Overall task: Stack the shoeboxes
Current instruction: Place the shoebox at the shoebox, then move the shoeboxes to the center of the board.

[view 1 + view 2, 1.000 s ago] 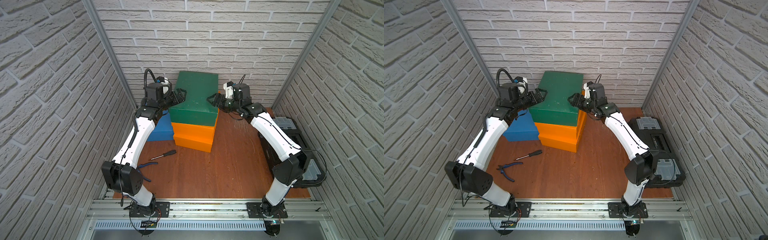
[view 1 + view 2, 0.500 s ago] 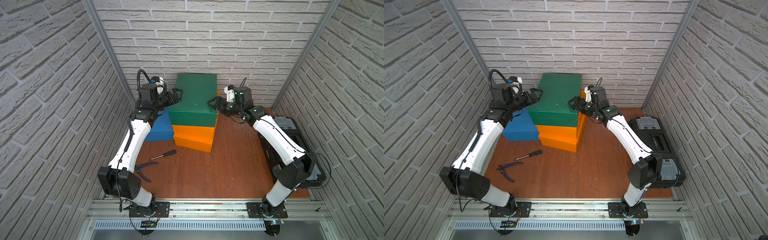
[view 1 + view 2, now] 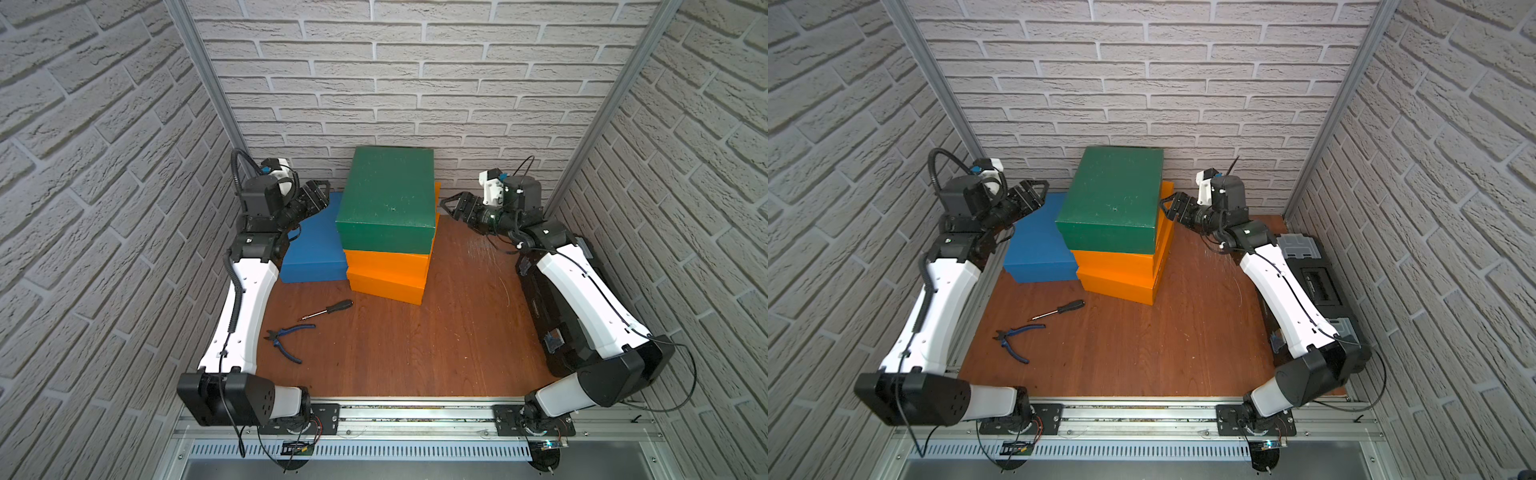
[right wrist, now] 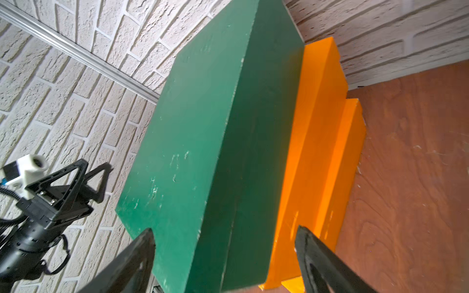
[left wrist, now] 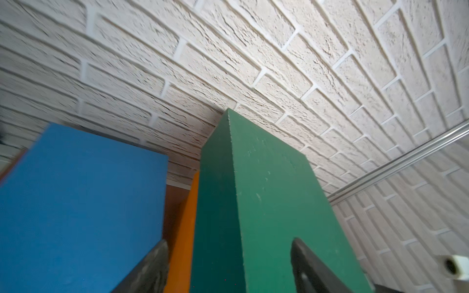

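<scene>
In both top views the dark green shoebox (image 3: 386, 195) (image 3: 1113, 195) lies on top of two orange shoeboxes (image 3: 386, 264) (image 3: 386, 286), stacked against the back wall. The blue shoebox (image 3: 313, 249) (image 3: 1038, 245) sits on the floor to the left of the stack. My left gripper (image 3: 322, 195) (image 5: 229, 242) hovers open over the blue box, just off the green box's left side. My right gripper (image 3: 451, 205) (image 4: 225, 229) is open, a short way off the stack's right side. Both wrist views look along the green box (image 5: 274, 203) (image 4: 190, 139), and neither gripper touches it.
A screwdriver (image 3: 328, 309) and blue-handled pliers (image 3: 286, 336) lie on the wooden floor in front of the blue box. A black toolbox (image 3: 1312, 282) lies along the right wall under my right arm. Brick walls close in the back and both sides.
Both grippers were against the green box's sides a second ago. They have drawn outward, left to the left and right to the right. The green box stays on the orange boxes.
</scene>
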`<act>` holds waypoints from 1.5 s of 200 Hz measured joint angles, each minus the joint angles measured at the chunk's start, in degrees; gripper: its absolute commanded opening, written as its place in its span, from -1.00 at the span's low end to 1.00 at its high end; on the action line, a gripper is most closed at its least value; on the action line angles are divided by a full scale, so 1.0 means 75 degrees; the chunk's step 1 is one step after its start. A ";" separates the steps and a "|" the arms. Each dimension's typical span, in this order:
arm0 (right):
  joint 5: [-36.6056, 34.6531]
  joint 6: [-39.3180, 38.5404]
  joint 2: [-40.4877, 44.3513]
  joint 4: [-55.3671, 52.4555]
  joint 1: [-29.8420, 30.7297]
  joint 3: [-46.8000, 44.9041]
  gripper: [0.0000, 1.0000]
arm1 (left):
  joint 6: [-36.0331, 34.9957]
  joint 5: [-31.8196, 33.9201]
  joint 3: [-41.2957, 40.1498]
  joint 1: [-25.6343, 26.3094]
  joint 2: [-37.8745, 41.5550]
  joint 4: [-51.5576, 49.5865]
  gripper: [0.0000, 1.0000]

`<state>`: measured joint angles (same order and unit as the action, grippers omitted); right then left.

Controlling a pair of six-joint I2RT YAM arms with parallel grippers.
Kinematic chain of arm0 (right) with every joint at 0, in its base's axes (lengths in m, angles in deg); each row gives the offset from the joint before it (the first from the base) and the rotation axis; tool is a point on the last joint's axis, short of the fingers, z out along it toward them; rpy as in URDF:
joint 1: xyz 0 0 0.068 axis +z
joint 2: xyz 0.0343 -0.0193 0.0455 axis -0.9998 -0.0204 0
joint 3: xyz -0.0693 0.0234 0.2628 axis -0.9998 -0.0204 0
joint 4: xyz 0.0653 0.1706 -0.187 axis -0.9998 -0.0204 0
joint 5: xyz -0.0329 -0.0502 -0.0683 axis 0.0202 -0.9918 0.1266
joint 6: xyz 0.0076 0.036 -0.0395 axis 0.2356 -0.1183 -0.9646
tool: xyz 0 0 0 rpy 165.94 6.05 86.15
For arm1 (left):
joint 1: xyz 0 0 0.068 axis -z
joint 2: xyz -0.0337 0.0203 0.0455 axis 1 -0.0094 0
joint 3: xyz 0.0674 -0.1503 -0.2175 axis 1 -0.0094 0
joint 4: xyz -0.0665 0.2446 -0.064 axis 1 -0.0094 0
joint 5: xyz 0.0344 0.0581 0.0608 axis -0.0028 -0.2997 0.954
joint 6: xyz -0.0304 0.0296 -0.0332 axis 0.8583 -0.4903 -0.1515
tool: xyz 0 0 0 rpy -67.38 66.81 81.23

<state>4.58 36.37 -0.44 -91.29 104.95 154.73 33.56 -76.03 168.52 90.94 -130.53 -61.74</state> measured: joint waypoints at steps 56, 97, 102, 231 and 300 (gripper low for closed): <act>-0.0236 -0.0221 0.0612 -0.0245 -0.0201 -0.1475 -0.94 | 0.0472 0.0525 -0.2002 -0.0047 0.0828 -0.0079 -0.19; -0.0166 -0.0443 0.0522 -0.0382 -0.0201 -0.2186 -0.95 | 0.0895 0.0402 -0.3407 -0.0061 0.0560 -0.0248 -0.97; -0.0140 -0.0449 0.0490 -0.0358 -0.0201 -0.2264 -0.94 | 0.0935 0.0402 -0.3520 -0.0061 0.0548 -0.0251 -1.00; 0.1040 -0.0280 -0.1145 0.1364 -0.0221 -0.3249 -0.94 | 0.2017 -0.0469 -0.4488 0.0041 -0.1684 0.1696 -1.00; 0.1064 0.0003 -0.1871 0.1734 -0.0224 -0.3293 -0.94 | 0.2264 -0.0580 -0.4412 0.0886 -0.2349 0.2334 -1.00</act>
<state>12.56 36.39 -14.47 -78.29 103.27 130.04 50.54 -80.37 135.43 97.58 -148.15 -44.23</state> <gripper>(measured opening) 0.050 0.048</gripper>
